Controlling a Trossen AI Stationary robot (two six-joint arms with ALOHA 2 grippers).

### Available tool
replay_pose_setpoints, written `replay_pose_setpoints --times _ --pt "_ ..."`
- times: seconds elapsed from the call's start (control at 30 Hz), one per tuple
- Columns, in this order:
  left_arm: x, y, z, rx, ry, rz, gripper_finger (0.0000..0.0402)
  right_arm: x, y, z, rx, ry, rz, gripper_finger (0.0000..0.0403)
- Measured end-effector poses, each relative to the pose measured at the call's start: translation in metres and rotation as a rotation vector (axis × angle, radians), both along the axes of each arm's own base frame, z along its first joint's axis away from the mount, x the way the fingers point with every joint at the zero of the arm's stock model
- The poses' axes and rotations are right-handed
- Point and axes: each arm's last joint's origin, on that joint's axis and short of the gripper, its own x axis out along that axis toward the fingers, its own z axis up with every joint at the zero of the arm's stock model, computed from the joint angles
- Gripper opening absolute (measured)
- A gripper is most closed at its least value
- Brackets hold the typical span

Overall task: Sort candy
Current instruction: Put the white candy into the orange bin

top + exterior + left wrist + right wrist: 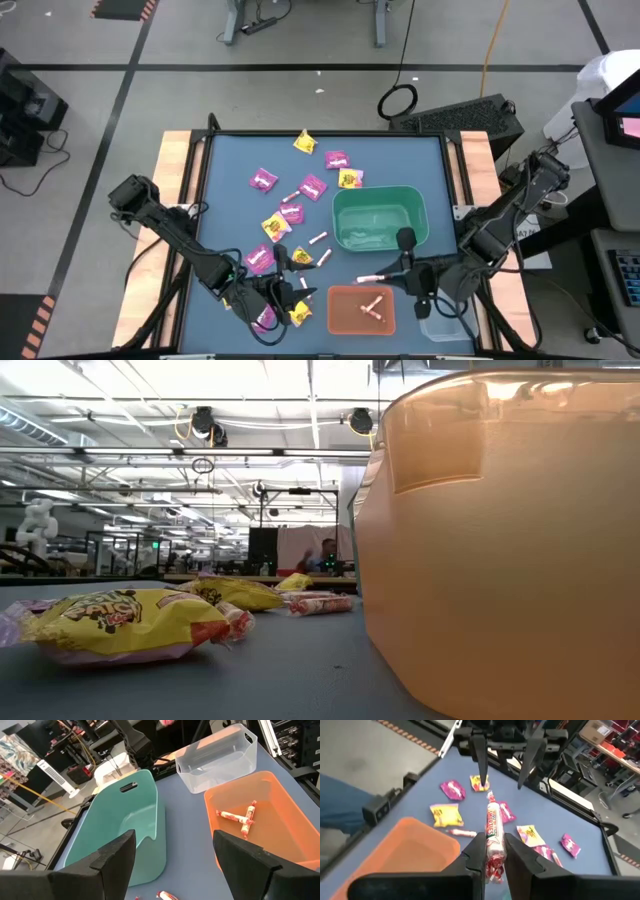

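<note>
Magenta packets (263, 180), yellow packets (275, 228) and pink-white sticks (318, 240) lie scattered on the blue table's left and middle. A few sticks (242, 817) lie in the orange bin (345, 322). My right gripper (388, 272) hovers between the green bin (380, 238) and the orange bin, shut on one stick (492, 837). My left gripper (286, 275) is open above the near-left candy. The right wrist view shows it with its fingers pointing down (504, 770). In the low view a yellow packet (120, 622) lies flat beside the orange bin (500, 560). My right gripper pinches a pink-white stick between its two fingers (520, 857), holding its rear part (494, 851). The fingers come from the table's right and lie along the stick. Its free end (490, 799) juts out ahead of the fingertips toward the left arm, clear of the table.
A clear bin (445, 326) stands at the near-right corner, right of the orange bin. The green bin (125, 825) holds no candy that I can see. Wooden rails (172, 170) border the table's left and right sides. Bare blue surface (400, 160) lies behind the green bin.
</note>
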Motion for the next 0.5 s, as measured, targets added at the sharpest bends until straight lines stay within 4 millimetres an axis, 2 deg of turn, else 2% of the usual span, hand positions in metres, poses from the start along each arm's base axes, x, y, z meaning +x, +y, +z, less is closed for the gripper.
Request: replay_pose_setpoints --times 0.27,0.5 --pt "-0.0002 0.0002 -0.0005 -0.017 0.001 0.007 0.0271 -0.0013 -0.0007 -0.0025 -0.096 0.017 0.039 0.0041" --pt "0.0011 0.0022 -0.0008 -0.018 0.003 0.014 0.0271 -0.0018 0.0004 -0.0037 0.142 0.045 -0.076 0.0041"
